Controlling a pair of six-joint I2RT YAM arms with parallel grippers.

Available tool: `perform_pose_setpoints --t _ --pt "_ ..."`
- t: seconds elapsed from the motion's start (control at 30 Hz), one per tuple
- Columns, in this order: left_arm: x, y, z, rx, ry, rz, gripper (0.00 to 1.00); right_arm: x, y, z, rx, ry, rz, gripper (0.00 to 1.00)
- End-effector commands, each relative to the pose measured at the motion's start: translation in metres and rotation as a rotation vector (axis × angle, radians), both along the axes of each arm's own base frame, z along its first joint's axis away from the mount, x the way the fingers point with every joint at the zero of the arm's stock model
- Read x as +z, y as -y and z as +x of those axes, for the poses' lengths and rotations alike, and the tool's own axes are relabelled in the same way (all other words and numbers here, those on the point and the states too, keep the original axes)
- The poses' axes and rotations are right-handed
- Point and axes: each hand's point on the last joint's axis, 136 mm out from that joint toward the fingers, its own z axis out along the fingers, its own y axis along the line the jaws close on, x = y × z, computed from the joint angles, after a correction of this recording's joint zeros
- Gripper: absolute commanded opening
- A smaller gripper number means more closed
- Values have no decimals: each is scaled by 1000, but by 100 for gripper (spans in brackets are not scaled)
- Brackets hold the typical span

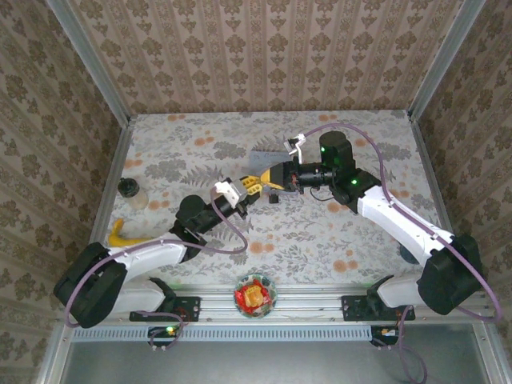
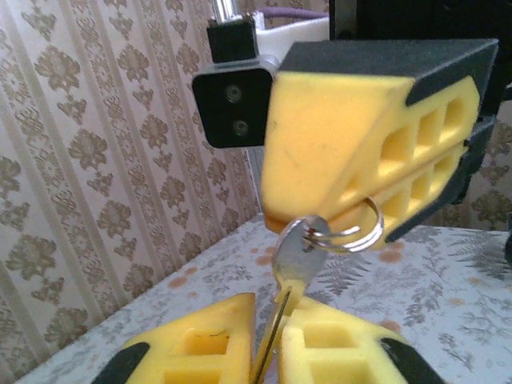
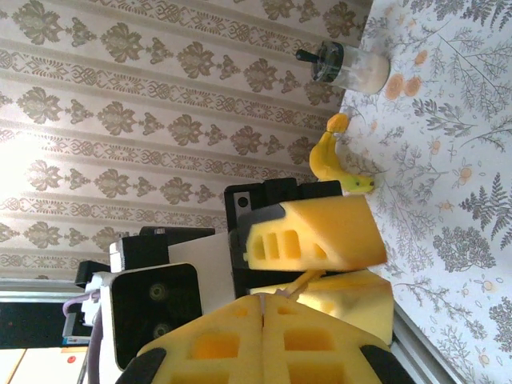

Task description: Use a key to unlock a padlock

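Observation:
In the left wrist view my left gripper is shut on the blade of a silvery key. The key's head sticks up out of the yellow fingers. A split key ring hangs from the head and runs into the seam of my right gripper, which is shut on it. Both grippers meet tip to tip above mid-table, the left gripper beside the right gripper. A tiny black square object, probably the padlock, lies just below them. The right gripper faces the left one's fingers.
A banana and a small jar with a black lid lie at the table's left side. A bowl with red contents sits at the front rail between the arm bases. Patterned walls close in the table on three sides.

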Motion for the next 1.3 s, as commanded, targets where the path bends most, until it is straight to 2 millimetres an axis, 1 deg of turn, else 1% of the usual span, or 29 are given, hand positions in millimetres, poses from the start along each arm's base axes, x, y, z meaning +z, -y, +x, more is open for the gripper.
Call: perform_pose_setpoints --t 0.0,0.17,0.43,0.53,0.6,0.7,0.77,0.87,0.9,1.0,1.1,1.13,1.2,1.27 --pt "8 -1 -8 -17 36 -1 7 -1 -2 2 2 16 -14 0" --pt "9 -2 -11 -22 40 9 0 -5 -1 2 -2 12 -26 0" --pt "11 -3 -17 -43 37 20 0 -11 1 2 -8 13 -66 0" --pt "10 -4 -19 -59 -2 44 0 -16 8 0 -19 35 -137 16" --pt "8 -5 -21 -81 -59 85 0 -17 15 -1 -30 69 -200 29" --pt "1 -10 -25 -106 -148 165 0 -12 29 -5 -59 145 -281 42" --pt "-4 -16 -30 -120 -205 222 0 -6 40 -6 -84 212 -327 46" --pt "-10 -27 -35 -128 -317 307 0 2 54 -8 -117 343 -410 45" --pt "-13 -30 -38 -138 -362 336 0 -1 59 -13 -115 378 -452 44" --pt "-15 -34 -51 -185 -453 402 0 4 63 -18 -116 526 -524 43" --pt "-17 -40 -57 -194 -553 459 0 13 57 -24 -88 654 -541 43" --pt "-17 -41 -60 -205 -575 473 0 22 51 -23 -85 711 -521 43" --pt "-15 -42 -66 -229 -598 485 0 30 43 -25 -61 773 -504 43" --pt "-12 -43 -70 -243 -610 491 0 33 30 -29 -7 818 -478 41"
